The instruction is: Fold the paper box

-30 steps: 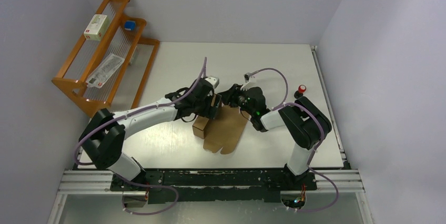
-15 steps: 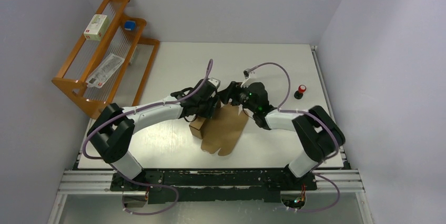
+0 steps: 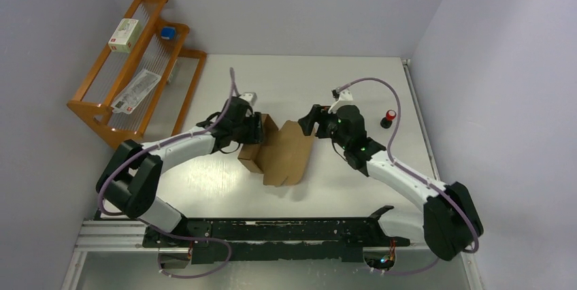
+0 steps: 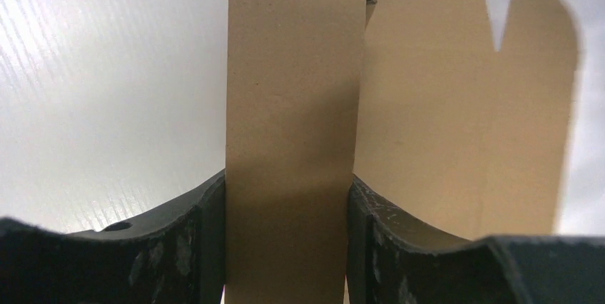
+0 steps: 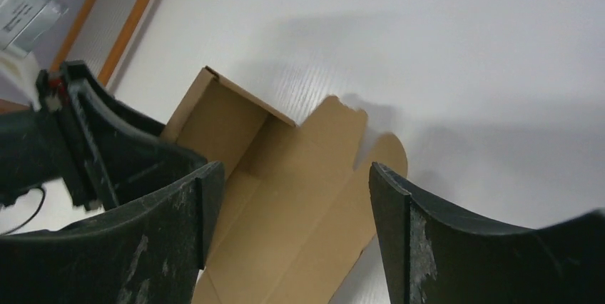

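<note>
A white desk (image 3: 306, 79) carries the scene, with a wooden rack (image 3: 136, 65) standing well to the left of the left tool (image 3: 260, 131). The brown box (image 3: 282, 157), half folded, lies between the two tools, its large flap slanting up off the desk. The left tool pinches the box's raised side wall. The right tool (image 3: 306, 121) hangs spread by the raised flap, gripping nothing. A red button (image 3: 390, 118) sits off to its right.

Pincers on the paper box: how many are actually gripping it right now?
1. The left pincer is shut on the upright folded wall of the paper box. The right pincer hangs open by the raised flap, gripping nothing.
</note>
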### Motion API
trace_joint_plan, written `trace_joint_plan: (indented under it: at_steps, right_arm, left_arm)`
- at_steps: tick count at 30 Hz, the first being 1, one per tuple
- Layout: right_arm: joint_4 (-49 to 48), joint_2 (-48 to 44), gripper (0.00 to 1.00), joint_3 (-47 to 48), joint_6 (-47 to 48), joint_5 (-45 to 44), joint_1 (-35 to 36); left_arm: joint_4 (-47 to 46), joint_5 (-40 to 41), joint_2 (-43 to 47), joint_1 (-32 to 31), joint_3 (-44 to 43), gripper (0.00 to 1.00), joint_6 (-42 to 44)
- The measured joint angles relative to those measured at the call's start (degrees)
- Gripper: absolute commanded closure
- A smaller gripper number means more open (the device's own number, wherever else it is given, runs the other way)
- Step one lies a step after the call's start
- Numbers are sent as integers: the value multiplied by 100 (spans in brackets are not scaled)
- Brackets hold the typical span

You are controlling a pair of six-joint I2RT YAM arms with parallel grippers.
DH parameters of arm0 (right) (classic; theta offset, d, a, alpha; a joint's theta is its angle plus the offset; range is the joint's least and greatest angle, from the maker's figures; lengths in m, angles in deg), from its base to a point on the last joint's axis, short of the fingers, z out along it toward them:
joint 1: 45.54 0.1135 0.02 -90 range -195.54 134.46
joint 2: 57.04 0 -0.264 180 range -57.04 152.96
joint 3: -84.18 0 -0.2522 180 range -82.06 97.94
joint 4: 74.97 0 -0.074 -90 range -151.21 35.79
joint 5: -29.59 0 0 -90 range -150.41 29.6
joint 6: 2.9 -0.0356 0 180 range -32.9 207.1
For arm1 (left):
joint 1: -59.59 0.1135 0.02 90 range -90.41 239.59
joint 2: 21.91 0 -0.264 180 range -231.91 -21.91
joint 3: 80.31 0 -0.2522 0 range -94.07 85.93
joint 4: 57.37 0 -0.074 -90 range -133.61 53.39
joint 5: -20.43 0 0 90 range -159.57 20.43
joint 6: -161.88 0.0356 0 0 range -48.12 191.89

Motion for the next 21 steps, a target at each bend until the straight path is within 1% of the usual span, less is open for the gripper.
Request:
trace_joint_plan:
  at_steps: [4,6,10,16,18,21]
  right_arm:
    - [693,-538,21,90,212,-212,-2]
    - [1036,-614,21,284,295,-273,-7]
    - [1545,-590,21,726,407,-332,-7]
    - [1998,-369,21,1126,448,-192,-4]
    - [2155,-229,21,1268,485,-146,0]
    - [2339,-26,21,1449,535,-70,11]
  left_arm:
    - [-704,-599,15,525,426,44,-474]
    - [-1008,-802,15,636,564,44,-682]
    - [-1637,-1141,-48,693,800,44,-1126]
    - [-2750,-1447,-382,704,1215,43,-1941]
    - [-3195,-1545,-597,702,1342,41,-2223]
    - [-3676,-1641,-940,704,1537,33,-2551]
